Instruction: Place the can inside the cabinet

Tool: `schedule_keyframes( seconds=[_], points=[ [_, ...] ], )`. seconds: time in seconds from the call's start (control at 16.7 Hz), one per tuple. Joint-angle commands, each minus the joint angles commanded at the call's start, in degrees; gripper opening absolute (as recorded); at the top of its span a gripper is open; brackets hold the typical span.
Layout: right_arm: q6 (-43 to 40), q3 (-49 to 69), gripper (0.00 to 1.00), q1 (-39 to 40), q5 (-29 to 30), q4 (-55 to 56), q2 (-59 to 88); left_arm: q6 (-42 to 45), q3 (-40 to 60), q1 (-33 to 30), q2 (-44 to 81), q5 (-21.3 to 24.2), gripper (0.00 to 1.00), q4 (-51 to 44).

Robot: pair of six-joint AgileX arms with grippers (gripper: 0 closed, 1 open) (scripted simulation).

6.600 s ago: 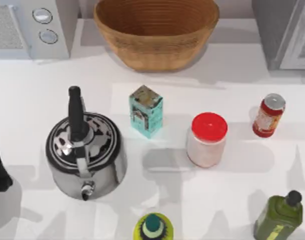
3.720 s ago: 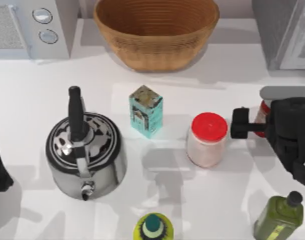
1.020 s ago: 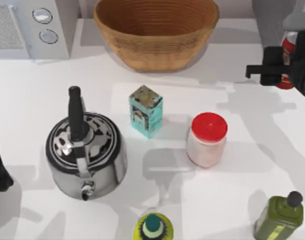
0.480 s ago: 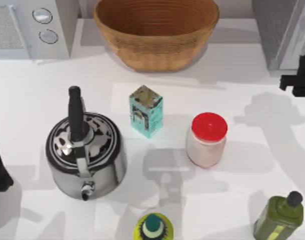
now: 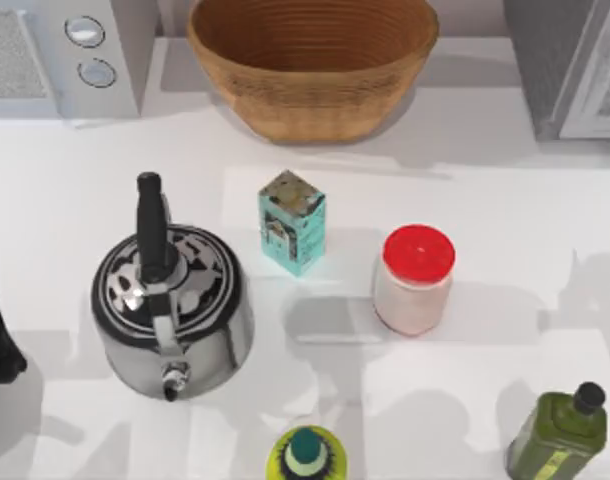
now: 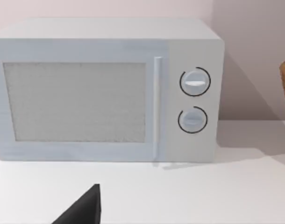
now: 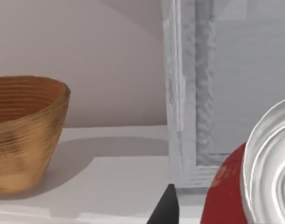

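Right wrist view: the can point(image 7: 254, 186) sits close at lower right, apparently in your right gripper, though you can't tell how wide its jaws are. Cabinet point(image 7: 226, 88) fills upper right. Keep the can upright, clear the door frame, then release inside.

Top cam looks straight down on the table point(image 5: 505, 210), basket point(image 5: 313, 62) at 12 o'clock, microwave point(image 5: 60, 55) at 10, cabinet point(image 5: 570, 60) at 2. Left wrist cam sits low, facing the microwave point(image 6: 105, 91) front-on, fairly near. Right wrist cam, also low, faces the cabinet point(image 7: 217, 88) close up (can point(image 7: 247, 177) right at the lens) w/ basket point(image 7: 25, 130) off to one side, so both share those w/ the top cam.
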Motion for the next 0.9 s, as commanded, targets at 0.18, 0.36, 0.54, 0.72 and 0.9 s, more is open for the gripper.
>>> schedule_keyframes(
  seconds=[0.18, 0.36, 0.54, 0.72, 0.9],
  points=[
    [-2.5, -8.3, 0.00, -4.2, -2.6, -1.2, -13.0, 0.0, 0.0, 0.0, 0.0, 0.0, 1.00, 0.0],
    [-4.4, -14.3, 0.00, -7.5, -4.1, -2.2, -21.3, 0.0, 0.0, 0.0, 0.0, 0.0, 1.00, 0.0],
    [-5.1, -16.6, 0.00, -8.7, -4.5, -2.6, -24.3, 0.0, 0.0, 0.0, 0.0, 0.0, 1.00, 0.0],
    [-5.1, -16.6, 0.00, -8.7, -4.5, -2.6, -24.3, 0.0, 0.0, 0.0, 0.0, 0.0, 1.00, 0.0],
    [-4.9, -15.9, 0.00, -8.4, -4.3, -2.8, -23.5, 0.0, 0.0, 0.0, 0.0, 0.0, 1.00, 0.0]
  ],
)
